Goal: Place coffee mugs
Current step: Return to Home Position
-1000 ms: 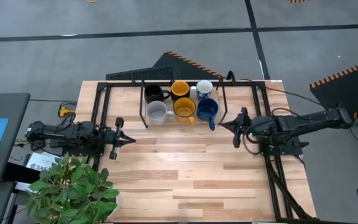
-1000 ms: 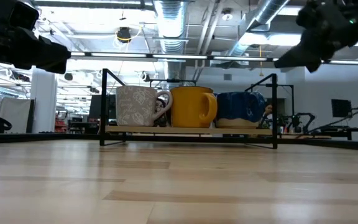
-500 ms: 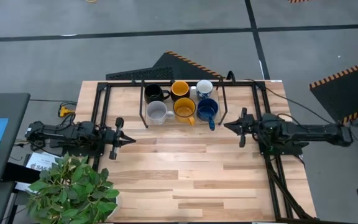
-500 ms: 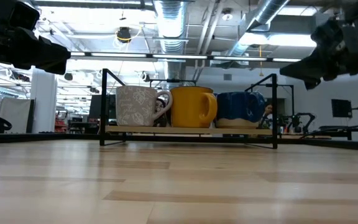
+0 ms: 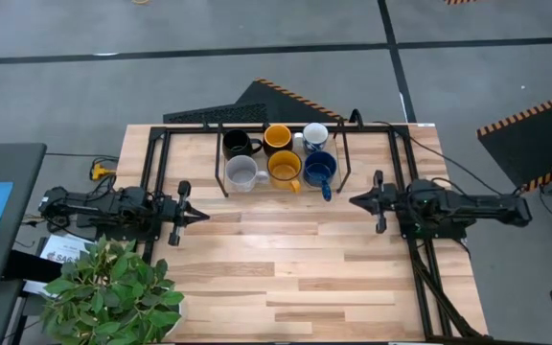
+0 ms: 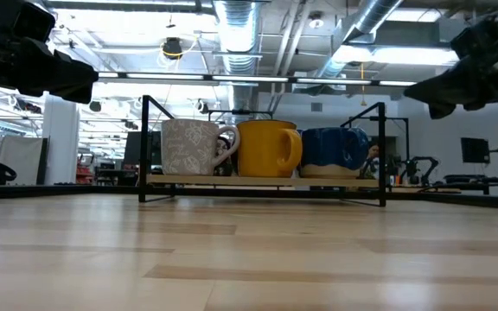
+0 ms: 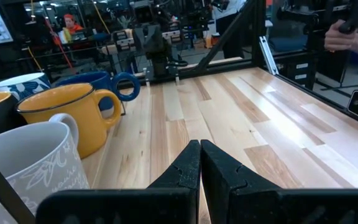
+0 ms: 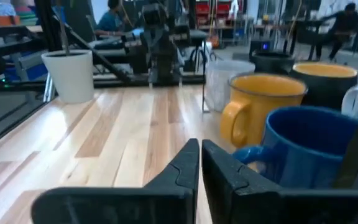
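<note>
Six mugs stand in two rows on a black wire rack (image 5: pixel 222 182) at the table's far middle. The black mug (image 5: pixel 239 144), a yellow mug (image 5: pixel 277 137) and the white mug (image 5: pixel 315 135) are behind. The grey mug (image 5: pixel 241 172), a second yellow mug (image 5: pixel 285 169) and the dark blue mug (image 5: pixel 319 170) are in front. My left gripper (image 5: pixel 204 217) (image 7: pixel 200 155) is shut, above the table, left of the rack and nearer. My right gripper (image 5: pixel 354 201) (image 8: pixel 200 157) is shut, right of the blue mug (image 8: pixel 309 146), touching nothing.
A potted plant (image 5: pixel 113 292) covers the near left corner. Black frame rails (image 5: pixel 156 168) (image 5: pixel 401 153) run along both sides of the table. Bare wood (image 5: pixel 286 268) spreads between the arms and toward the near edge. People (image 7: pixel 73 28) show in the room beyond.
My right gripper has drawn back from the blue mug toward the table's right edge and a little toward the near edge, sinking slightly, still shut. The mugs have not moved.
</note>
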